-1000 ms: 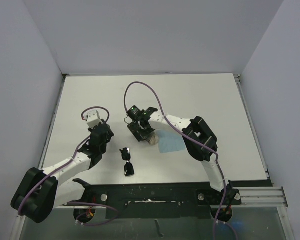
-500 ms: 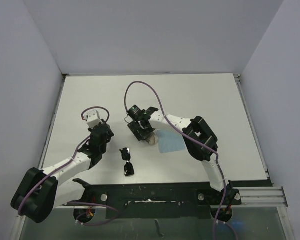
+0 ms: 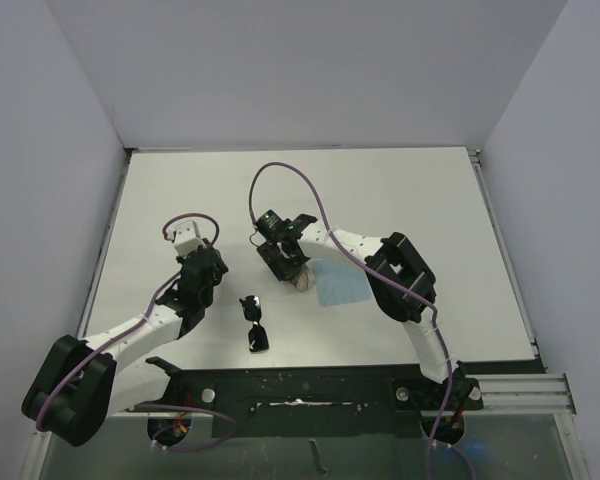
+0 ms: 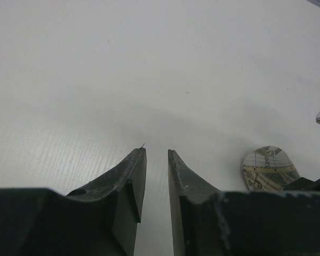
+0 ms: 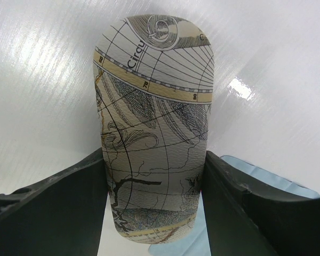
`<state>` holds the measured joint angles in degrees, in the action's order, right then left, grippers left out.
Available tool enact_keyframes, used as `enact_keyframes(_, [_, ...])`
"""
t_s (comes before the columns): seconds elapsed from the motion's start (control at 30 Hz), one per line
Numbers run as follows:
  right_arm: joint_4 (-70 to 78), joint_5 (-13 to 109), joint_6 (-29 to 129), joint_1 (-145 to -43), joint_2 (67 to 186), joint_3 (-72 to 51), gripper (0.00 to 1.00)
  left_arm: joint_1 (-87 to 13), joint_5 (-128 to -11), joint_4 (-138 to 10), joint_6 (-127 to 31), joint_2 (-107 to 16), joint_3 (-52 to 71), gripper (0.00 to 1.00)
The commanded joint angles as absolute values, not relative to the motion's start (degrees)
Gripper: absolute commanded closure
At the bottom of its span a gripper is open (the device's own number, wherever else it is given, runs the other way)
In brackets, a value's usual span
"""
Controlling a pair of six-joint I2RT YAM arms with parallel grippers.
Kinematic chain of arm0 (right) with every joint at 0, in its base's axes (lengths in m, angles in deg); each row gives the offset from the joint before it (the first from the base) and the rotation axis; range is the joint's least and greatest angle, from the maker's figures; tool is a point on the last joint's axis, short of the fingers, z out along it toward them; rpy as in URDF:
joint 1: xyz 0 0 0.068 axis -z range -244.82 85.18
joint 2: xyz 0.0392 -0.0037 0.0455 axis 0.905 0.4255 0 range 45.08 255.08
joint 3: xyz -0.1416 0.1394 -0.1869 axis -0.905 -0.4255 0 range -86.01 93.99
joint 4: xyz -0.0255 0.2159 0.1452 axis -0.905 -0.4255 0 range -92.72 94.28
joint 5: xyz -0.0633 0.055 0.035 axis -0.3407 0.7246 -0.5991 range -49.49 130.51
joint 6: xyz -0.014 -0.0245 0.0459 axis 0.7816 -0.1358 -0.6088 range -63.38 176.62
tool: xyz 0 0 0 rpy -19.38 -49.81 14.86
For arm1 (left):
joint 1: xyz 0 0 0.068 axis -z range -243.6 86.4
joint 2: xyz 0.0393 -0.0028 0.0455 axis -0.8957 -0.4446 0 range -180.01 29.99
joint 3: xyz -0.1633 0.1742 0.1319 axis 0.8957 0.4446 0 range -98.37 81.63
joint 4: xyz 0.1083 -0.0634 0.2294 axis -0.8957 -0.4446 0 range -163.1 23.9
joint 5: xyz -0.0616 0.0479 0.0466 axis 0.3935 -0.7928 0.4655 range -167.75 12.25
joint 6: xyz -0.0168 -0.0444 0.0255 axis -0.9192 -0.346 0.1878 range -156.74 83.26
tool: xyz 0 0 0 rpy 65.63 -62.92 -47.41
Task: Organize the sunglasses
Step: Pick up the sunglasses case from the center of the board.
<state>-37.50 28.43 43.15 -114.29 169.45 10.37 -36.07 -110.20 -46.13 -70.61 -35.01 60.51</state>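
Observation:
The black sunglasses (image 3: 254, 322) lie folded on the white table near its front edge, between the two arms, with nothing touching them. They do not show in either wrist view. My right gripper (image 3: 288, 266) (image 5: 153, 154) is shut on the oval map-patterned case (image 5: 154, 133) (image 3: 302, 282), with one finger pressed on each long side. My left gripper (image 3: 206, 258) (image 4: 156, 152) hovers over bare table to the left of the sunglasses. Its fingers are drawn nearly together with nothing between them. The case (image 4: 269, 166) shows low on the right of the left wrist view.
A light blue cloth (image 3: 342, 287) (image 5: 256, 176) lies flat just right of the case, partly under it. Grey walls close in the table on three sides. A black rail (image 3: 310, 385) runs along the near edge by the arm bases.

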Motion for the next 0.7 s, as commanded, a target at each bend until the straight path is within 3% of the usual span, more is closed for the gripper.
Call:
enact_keyframes(0.0, [-38.5, 28.5, 44.1, -113.9, 172.3, 9.1, 0.64, -36.4, -109.4, -44.0, -70.9, -33.9, 60.3, 0.77])
enact_keyframes(0.07, [-38.5, 28.6, 44.0, -113.9, 172.3, 9.2, 0.70, -36.4, -109.4, -44.0, -70.9, -33.9, 60.2, 0.77])
enact_keyframes(0.13, [-38.4, 28.6, 43.8, -113.9, 172.3, 9.4, 0.85, -36.4, -109.4, -43.9, -70.9, -34.0, 60.2, 0.77])
enact_keyframes(0.23, [-37.9, 28.5, 43.3, -113.9, 171.9, 9.1, 1.00, -36.4, -109.4, -43.9, -70.8, -34.1, 60.2, 0.77])
enact_keyframes(0.67, [-32.1, 29.1, 42.5, -114.0, 162.0, 6.4, 1.00, -36.5, -109.5, -43.7, -71.0, -34.5, 60.3, 0.77])
